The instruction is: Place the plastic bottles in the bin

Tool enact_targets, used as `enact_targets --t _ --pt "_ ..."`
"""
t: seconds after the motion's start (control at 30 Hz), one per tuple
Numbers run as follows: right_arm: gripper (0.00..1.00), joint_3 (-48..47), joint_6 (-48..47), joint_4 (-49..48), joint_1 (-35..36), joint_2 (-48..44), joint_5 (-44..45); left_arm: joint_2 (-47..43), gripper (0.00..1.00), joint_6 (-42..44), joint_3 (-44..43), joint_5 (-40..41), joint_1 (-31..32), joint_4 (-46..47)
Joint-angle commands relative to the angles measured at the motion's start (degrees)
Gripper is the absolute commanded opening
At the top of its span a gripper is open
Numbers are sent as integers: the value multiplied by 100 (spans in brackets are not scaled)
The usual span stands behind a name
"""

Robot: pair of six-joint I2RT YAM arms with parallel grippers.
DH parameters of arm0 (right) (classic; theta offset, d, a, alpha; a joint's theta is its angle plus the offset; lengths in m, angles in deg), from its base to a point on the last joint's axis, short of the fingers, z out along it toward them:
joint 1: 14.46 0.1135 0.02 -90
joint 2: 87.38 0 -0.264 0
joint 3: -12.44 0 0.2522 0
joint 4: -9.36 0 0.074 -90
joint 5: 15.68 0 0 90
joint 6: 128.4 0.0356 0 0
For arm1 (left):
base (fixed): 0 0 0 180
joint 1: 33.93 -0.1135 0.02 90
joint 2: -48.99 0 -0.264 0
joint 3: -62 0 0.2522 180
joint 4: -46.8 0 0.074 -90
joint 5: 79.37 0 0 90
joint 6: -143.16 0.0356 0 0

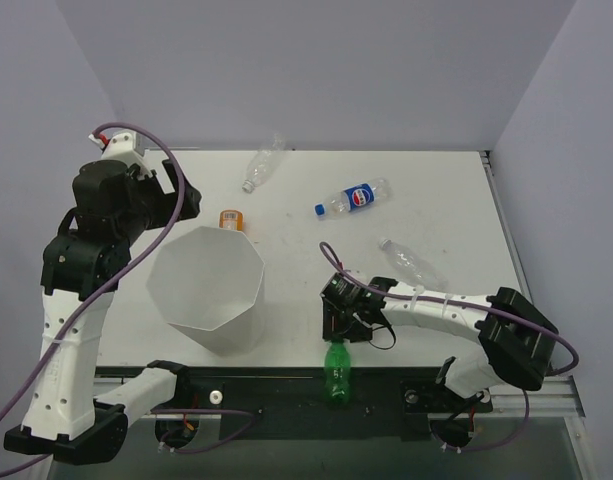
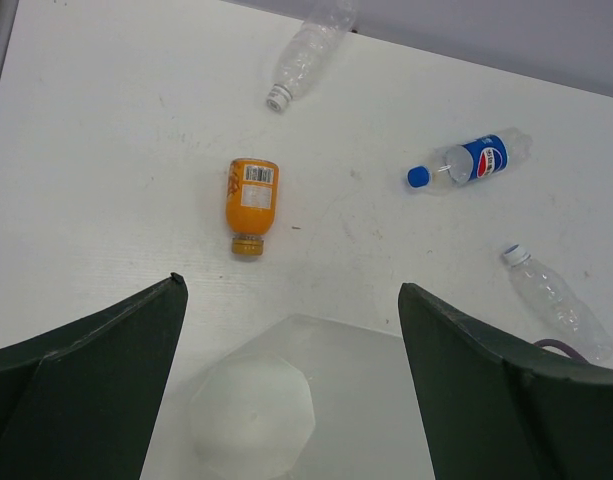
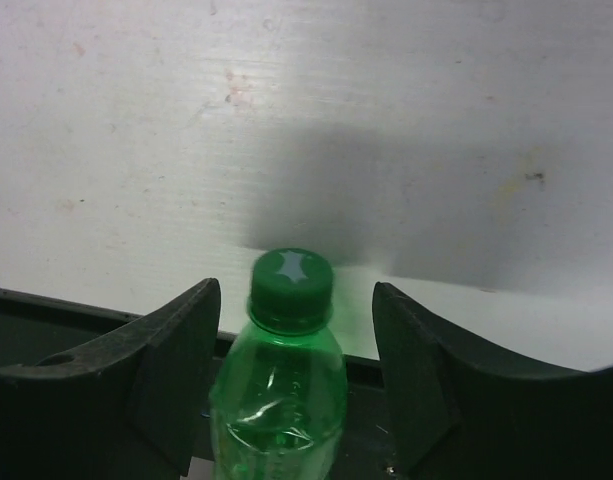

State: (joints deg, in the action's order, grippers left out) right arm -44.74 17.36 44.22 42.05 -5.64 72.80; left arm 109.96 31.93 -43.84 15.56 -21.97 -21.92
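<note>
A green plastic bottle (image 1: 336, 372) with a green cap (image 3: 291, 277) lies at the near table edge, its body over the black rail. My right gripper (image 1: 349, 326) is open around its neck (image 3: 296, 288), with a gap on the right side. The white bin (image 1: 211, 300) stands left of centre. High above it, my left gripper (image 2: 291, 285) is wide open and holds nothing. An orange bottle (image 1: 232, 219) lies just behind the bin. A clear bottle (image 1: 264, 163) and a blue-labelled bottle (image 1: 354, 198) lie farther back, and another clear one (image 1: 411, 262) lies to the right.
The left wrist view looks down into the bin (image 2: 356, 400) and shows the orange bottle (image 2: 251, 200), clear bottle (image 2: 306, 55), blue-labelled bottle (image 2: 473, 160) and second clear bottle (image 2: 558, 300). A black rail (image 1: 286, 385) runs along the near edge. Walls close off the back and sides.
</note>
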Motion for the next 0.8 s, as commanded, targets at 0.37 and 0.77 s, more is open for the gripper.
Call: enact_targets --t 0.37,0.77 --pt "19 -527 -198 359 229 317 64 -244 98 137 84 122 16 12" --pt "0 -1596 -838 1272 -244 -349 521 -252 98 269 -100 228 16 -155"
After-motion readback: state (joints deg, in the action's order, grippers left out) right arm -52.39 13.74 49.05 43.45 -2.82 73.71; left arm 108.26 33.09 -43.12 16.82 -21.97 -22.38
